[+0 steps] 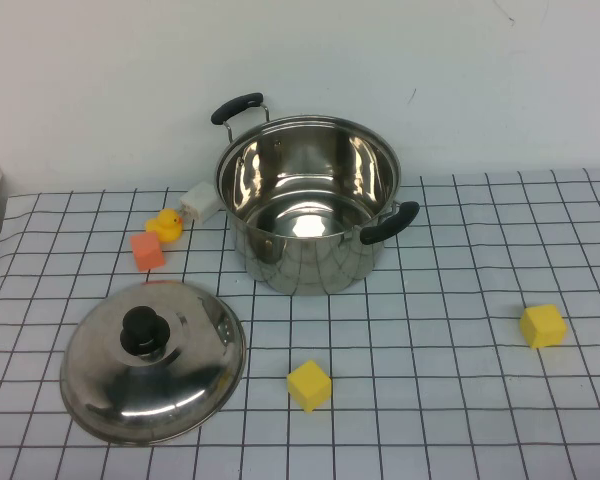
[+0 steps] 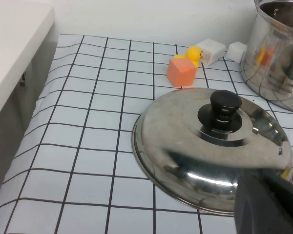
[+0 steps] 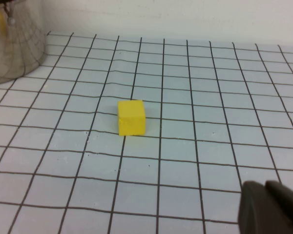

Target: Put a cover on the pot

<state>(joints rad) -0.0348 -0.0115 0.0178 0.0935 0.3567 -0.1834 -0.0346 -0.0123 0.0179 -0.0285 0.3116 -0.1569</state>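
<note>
Nearest to the robot, the domed stainless-steel lid with a black knob lies knob-up on the white tablecloth with a black grid, toward the table's left front. Beside it, further right, sits a small yellow cube, and well apart on the right a second yellow cube. Neither arm appears in the high view. Only the wrist views show them: a dark blurred part of the left gripper hangs just over the lid's near rim, and a dark part of the right gripper sits short of the second yellow cube; both claws are pressed together, empty. Behind the lid stand an orange cube, a yellow rubber duck and a white block. Farthest back, at centre, the large shiny stainless-steel pot with two black side handles stands upright and uncovered, close to the white wall. Bare cloth separates lid from pot, and the right half is mostly free.
</note>
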